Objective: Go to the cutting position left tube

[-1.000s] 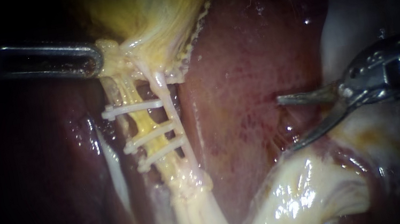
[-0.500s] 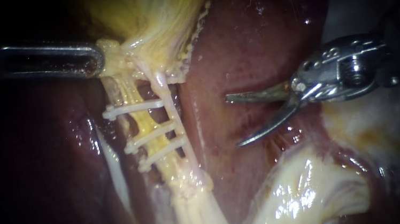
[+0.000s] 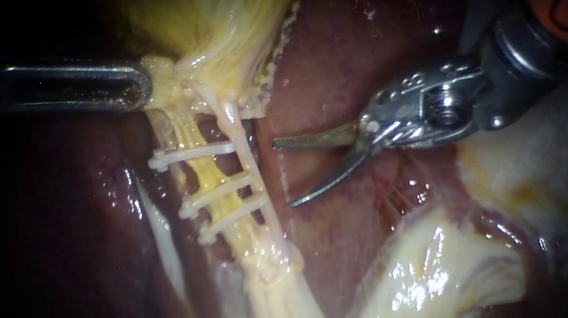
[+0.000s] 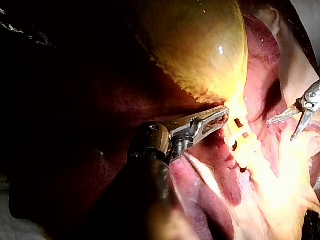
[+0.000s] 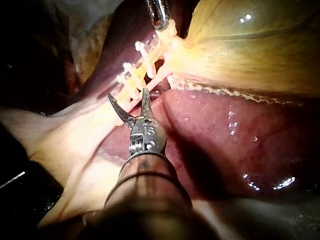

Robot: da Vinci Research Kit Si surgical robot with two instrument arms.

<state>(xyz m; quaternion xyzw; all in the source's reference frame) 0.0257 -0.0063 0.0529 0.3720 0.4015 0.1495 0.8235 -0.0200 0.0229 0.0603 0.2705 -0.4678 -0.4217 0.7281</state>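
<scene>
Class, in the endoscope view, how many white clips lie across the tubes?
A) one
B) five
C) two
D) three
D: three clips cross the tubes, one set apart nearer the gallbladder and two close together farther from it.

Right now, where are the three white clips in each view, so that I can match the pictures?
Endoscope view: clips left of centre, across the tubes, below the left instrument's tip.
Left wrist view: clips just ahead of the left instrument's tip.
Right wrist view: clips just ahead of the right instrument's tip.
Shared landmark: the yellow gallbladder.
</scene>
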